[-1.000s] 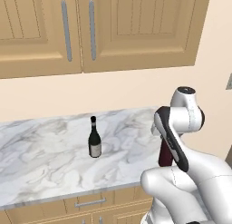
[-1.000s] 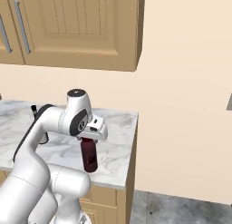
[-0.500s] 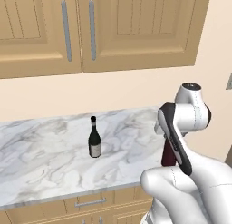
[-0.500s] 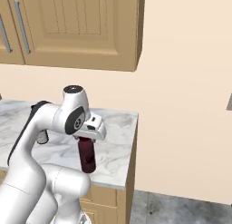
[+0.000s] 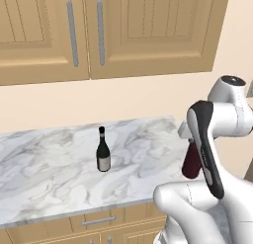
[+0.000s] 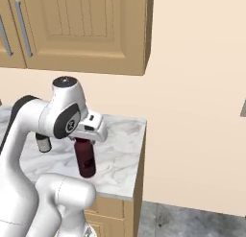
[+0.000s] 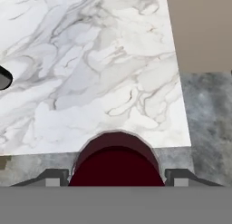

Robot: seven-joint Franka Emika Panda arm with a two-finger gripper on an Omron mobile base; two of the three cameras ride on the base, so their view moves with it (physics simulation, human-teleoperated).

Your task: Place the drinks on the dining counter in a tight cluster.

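Arm is folded over the right end of the short marble counter (image 5: 59,169), under the wall cabinets (image 5: 123,30). Gripper (image 6: 84,137) hangs straight down over the stout maroon bottle (image 6: 86,159), jaws spread wide to either side of its upper body. In the hand view the bottle's dark red top (image 7: 115,162) sits squarely between the two finger tips (image 7: 52,177), which look to be right against its sides. I judge the bottle gripped, though contact itself is hard to confirm.

Change over the last second: arm's upper joint has swung and risen a little; in the left base view the white shoulder cap sits further right and higher than before. Jaws have not widened or narrowed. Bottle appears slightly higher against the counter edge, so a lift seems under way, but whether its base is clear of the marble I cannot tell.

Wine bottle (image 5: 103,150) stands upright mid-counter, well to the left, untouched and unmoved. A small dark-topped object (image 6: 43,143) shows behind the arm in the right base view; likely that same bottle.

Meaning for the task: this counter is not the dining counter. First drink is just being collected; carrying and clustering are all still ahead.
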